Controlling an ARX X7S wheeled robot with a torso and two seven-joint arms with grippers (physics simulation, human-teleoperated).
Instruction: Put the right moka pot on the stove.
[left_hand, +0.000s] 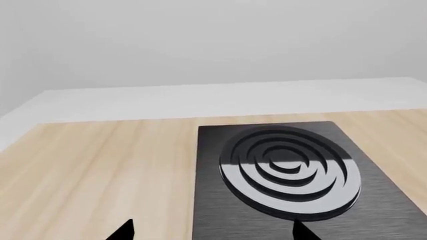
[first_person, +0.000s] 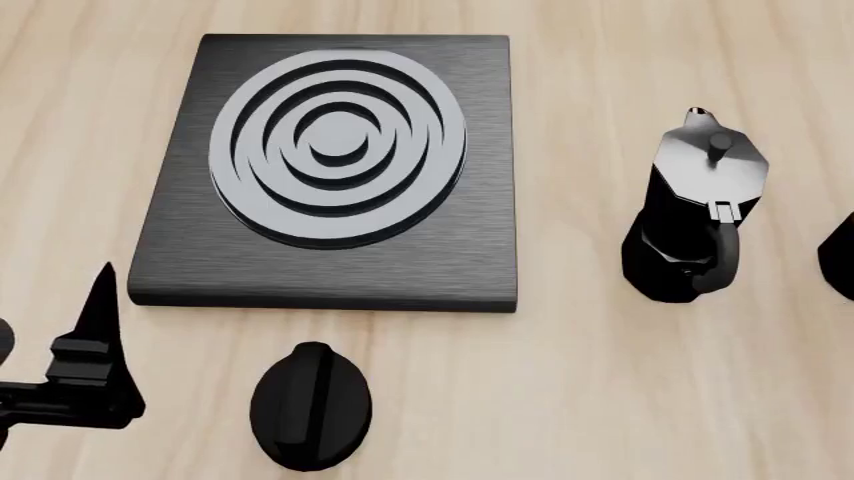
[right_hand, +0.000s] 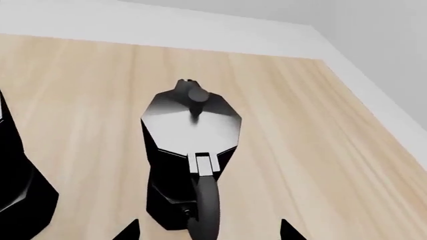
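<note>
The right moka pot, black and faceted with a shiny grey lid, stands upright on the wooden table with its handle toward the right wrist camera. In the head view only a dark sliver of the right moka pot shows at the right edge. My right gripper is open, and its tips show either side of the handle's lower end. The stove lies flat at the left with nothing on its burner rings. My left gripper is open just before the stove; one of its fingers shows in the head view.
An identical twin moka pot stands between the stove and the right pot; the twin pot is also at the edge of the right wrist view. A black oval knob lies in front of the stove. The table's far edge meets a flat white border.
</note>
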